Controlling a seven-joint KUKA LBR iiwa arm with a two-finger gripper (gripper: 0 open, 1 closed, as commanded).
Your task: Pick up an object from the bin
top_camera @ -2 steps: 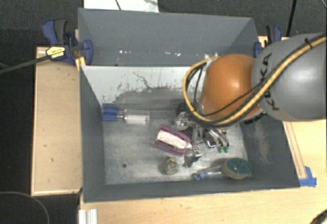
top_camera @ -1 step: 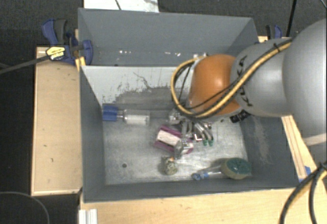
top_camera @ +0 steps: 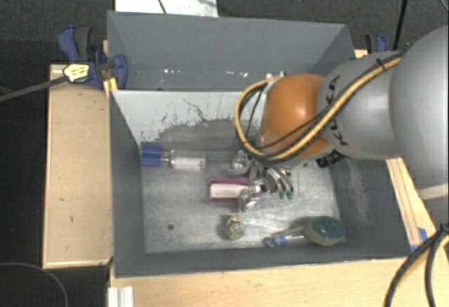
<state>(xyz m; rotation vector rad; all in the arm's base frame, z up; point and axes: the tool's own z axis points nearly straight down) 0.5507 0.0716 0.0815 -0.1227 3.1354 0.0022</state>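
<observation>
Target obj = small purple-and-white pack [top_camera: 226,190], lay flat on the floor of the grey bin [top_camera: 130,186], approx mid-floor. Any print on it was too small to read. Long axis ran left-right in the view, roughly parallel to the near wall. Purple showed along the far side and left end, white toward the right end. Couldn't tell which end was the top.

Gripper [top_camera: 254,195] was right at the pack's right end, touching or just beside it; the overlap hid the contact. Grip state: couldn't tell how wide it stood, and couldn't confirm it had hold of anything.

Orange cover [top_camera: 291,113] on the wrist sat above the gripper, toward the far wall, w/ yellow-black cables [top_camera: 242,123] looped round it. Grey arm [top_camera: 393,109] came in from the right; black lettering near the cover read "KUKA", partly hidden.

Rest of bin:
- clear tube [top_camera: 179,160] w/ blue cap [top_camera: 151,155] at its left end, lying left-right, far-left of the pack, apart from it
- round greyish lump [top_camera: 233,228] near-side of the pack, close, not touching
- green round-headed brush [top_camera: 324,230], bluish handle pointing left, near-right corner area
</observation>
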